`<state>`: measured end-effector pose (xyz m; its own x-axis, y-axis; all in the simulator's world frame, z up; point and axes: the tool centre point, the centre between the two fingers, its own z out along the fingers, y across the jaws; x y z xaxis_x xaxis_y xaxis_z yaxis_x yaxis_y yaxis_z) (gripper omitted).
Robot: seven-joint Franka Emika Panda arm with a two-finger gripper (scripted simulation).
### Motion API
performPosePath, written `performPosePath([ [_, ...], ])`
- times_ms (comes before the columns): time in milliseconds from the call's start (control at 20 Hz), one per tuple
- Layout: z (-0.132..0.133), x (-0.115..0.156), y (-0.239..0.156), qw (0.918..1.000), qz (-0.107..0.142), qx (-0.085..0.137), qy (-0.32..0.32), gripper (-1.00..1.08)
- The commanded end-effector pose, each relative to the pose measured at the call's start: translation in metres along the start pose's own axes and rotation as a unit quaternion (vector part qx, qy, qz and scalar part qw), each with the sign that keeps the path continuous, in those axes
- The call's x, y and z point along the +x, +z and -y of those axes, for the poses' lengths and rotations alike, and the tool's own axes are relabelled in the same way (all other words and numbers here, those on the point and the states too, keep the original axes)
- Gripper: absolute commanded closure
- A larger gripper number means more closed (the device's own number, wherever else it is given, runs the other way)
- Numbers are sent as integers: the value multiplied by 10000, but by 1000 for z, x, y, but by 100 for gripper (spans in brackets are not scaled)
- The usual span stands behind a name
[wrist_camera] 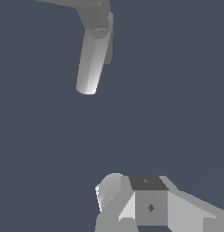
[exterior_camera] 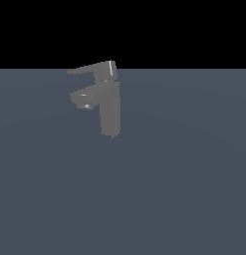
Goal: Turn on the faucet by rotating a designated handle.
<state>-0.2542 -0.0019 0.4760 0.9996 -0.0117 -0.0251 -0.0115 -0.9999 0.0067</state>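
Right, I'm looking at the faucet [exterior_camera: 109, 107] standing upright on the table [exterior_camera: 184, 189], toward the exterior view's upper left, with nothing else near it. I'm seeing the handle [exterior_camera: 89, 69] sitting on top of the column as a thin flat blade, tapering to a point toward the exterior view's left, directly above the stubby spout [exterior_camera: 84, 97]. No arm is showing in the exterior view. In the wrist view I'm only getting grey blocky parts of the gripper [wrist_camera: 145, 206] at the frame edge, well apart from the faucet, and I cannot tell whether the jaws are open or closed. I'm judging the handle as rigid metal, smooth and likely slippery, pivoting on a fixed cap. I'm planning to contact it near the tapered tip for leverage, pushing sideways on the blade's edge rather than pinching its thin faces. I'm keeping clear of the spout underneath.
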Motion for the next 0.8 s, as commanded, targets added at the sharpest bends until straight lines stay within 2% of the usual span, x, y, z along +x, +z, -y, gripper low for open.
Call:
performPosePath([
  [0, 0, 0, 0, 10000, 0, 0, 0, 108],
  [400, -4, 1, -2, 9998, 72, 184, 36, 108],
  [750, -4, 3, -3, 9998, 77, 195, 76, 108],
])
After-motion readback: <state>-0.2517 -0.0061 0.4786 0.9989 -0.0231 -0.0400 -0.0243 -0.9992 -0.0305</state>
